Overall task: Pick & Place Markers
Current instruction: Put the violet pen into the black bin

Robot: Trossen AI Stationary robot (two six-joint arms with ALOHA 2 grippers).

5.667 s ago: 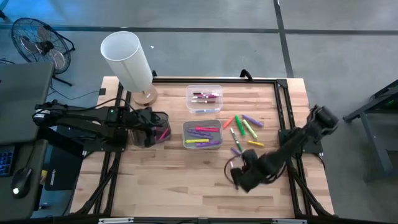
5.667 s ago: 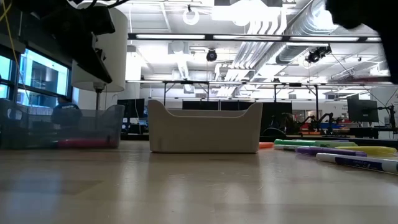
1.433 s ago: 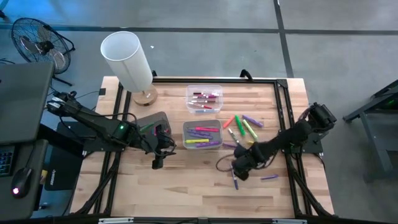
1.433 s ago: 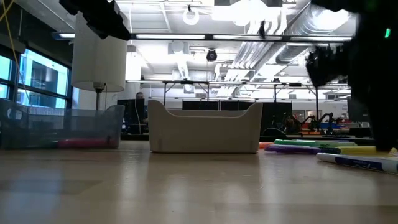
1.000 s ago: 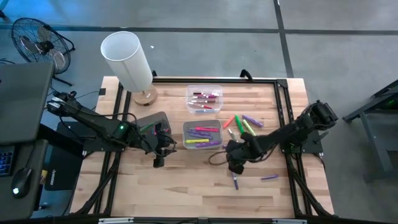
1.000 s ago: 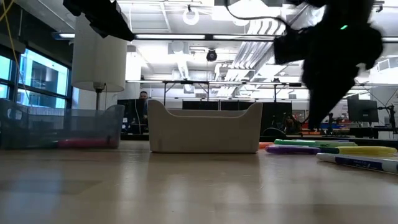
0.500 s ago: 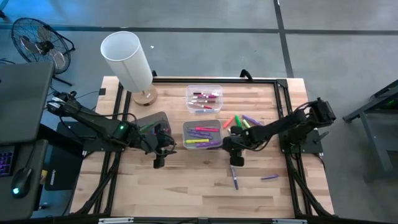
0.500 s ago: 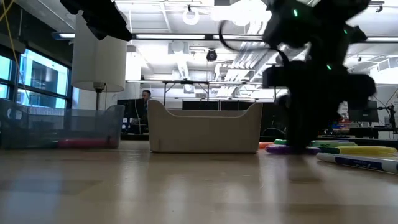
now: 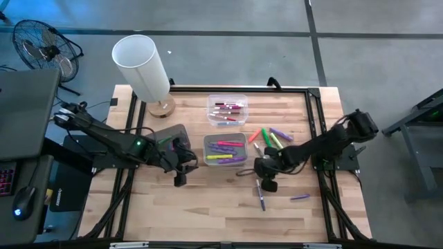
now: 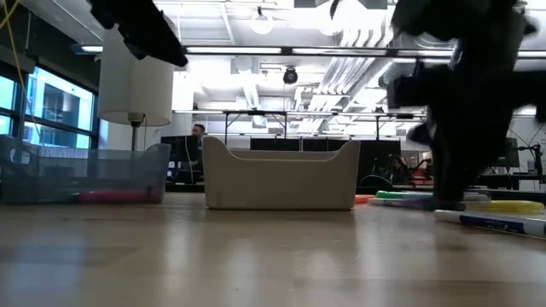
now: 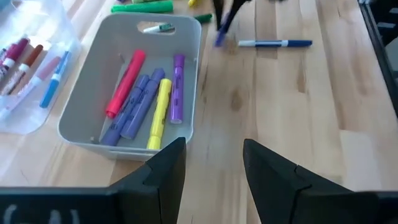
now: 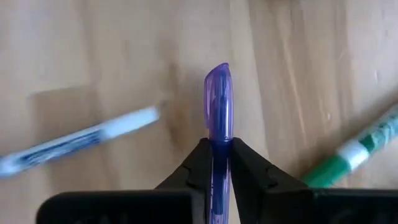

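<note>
- The room behind is a bright open workshop with ceiling lights and pipes; the work sits on a pale wooden tabletop (image 9: 208, 207), with a white lamp (image 9: 142, 66) at its far left corner.
- The left gripper (image 9: 180, 173) hangs over the tabletop just left of the grey bin (image 11: 81, 109). Its fingers (image 11: 163, 177) stand apart and hold nothing; the bin, with pink, purple and yellow markers in it, lies straight ahead of them.
- Beyond the grey bin is a clear tub (image 9: 227, 109) holding more pens.
- The right gripper (image 9: 265, 178) is just right of the grey bin, and its fingers (image 12: 244, 163) are clenched on a purple marker (image 12: 217, 102), whose rounded end sticks out past the tips.
- Beside those fingers lie a blue-and-white pen (image 12: 74, 144) on one side and a green marker (image 12: 354, 152) on the other; the loose pile of markers (image 9: 271, 138) lies behind them.
- The step looks like carrying the purple marker to the grey bin. Done well, that means lifting clear of the pens beside it, keeping the grip firm since the marker is pinched narrowly, and letting go only once over the bin's inside.
- No brand, label or writing can be read anywhere.
</note>
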